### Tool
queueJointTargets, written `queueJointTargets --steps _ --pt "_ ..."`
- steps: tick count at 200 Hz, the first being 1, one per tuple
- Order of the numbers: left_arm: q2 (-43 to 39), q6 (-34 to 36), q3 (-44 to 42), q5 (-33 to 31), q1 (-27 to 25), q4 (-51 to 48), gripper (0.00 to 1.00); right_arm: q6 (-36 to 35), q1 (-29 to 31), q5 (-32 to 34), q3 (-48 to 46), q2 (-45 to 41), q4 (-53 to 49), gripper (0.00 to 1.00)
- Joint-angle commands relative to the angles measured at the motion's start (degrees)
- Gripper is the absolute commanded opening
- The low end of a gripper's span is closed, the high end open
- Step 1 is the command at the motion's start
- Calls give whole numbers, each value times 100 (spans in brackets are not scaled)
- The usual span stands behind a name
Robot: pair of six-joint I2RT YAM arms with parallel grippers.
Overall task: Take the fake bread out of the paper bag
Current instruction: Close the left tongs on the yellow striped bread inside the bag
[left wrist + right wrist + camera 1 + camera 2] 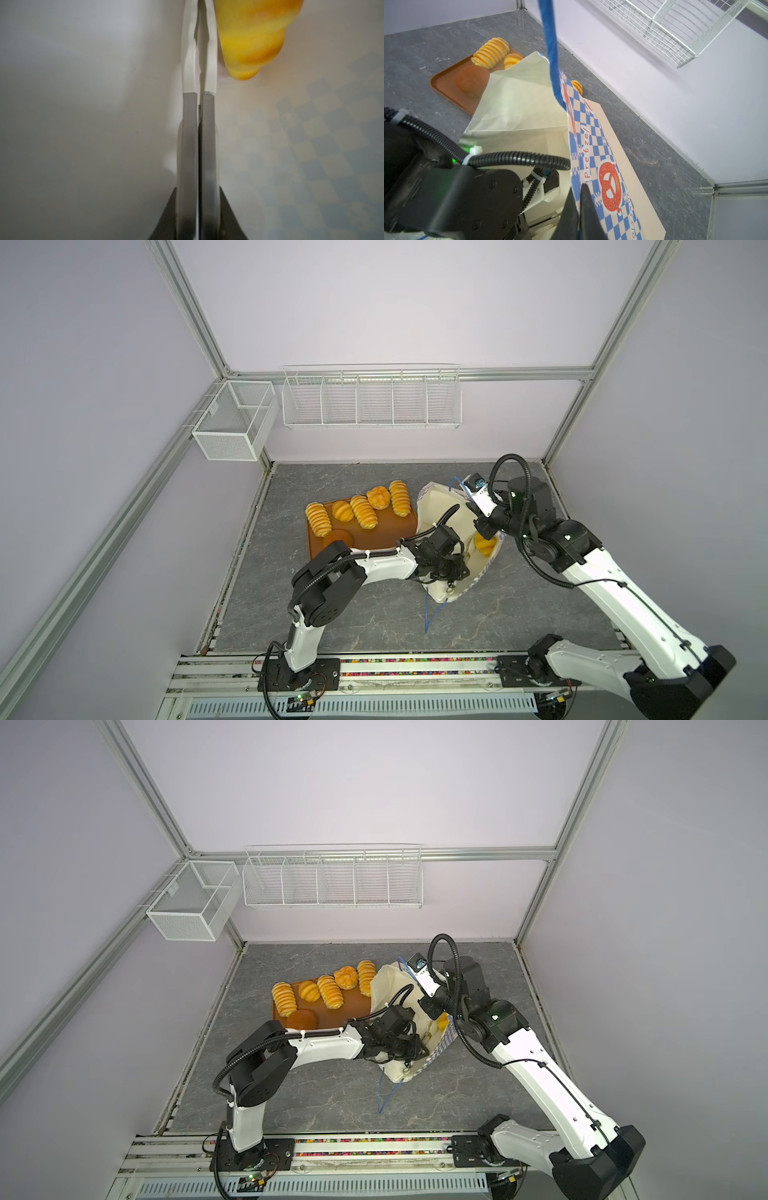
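Pinching paper bag (517,104) rim, right fingers (588,214); left fingers (208,145) closed on tongs, beside bread (253,37)

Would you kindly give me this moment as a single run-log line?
left gripper: shut on tongs, inside paper bag, beside fake bread | right gripper: shut on bag rim | out of bag: six pieces at tray

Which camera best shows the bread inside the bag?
Left wrist: the yellow roll, close up though cropped. Both top views catch a small patch; the paper bag hides it from the right wrist view.
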Motion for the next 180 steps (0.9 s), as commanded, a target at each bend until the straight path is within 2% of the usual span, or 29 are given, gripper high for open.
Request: queueJointTargets --steps 1,34,53,98,148,180 --pt "18 -5 193 146 17 242 10 -254 46 94 -33 -136 187 7" --pt "-211 93 94 271 141 178 14 -305 46 285 -772 -476 394 7" --pt "-298 171 108 427 196 85 19 -205 42 327 -1106 -661 517 7" --pt "-362 214 163 778 205 -48 31 -98 46 387 -1241 -850 620 7" --pt "-960 167 -274 247 354 -223 32 -48 29 362 -1344 -1002 867 7" --pt "-1038 100 -314 495 372 -36 34 -28 30 323 -1347 -1012 853 7"
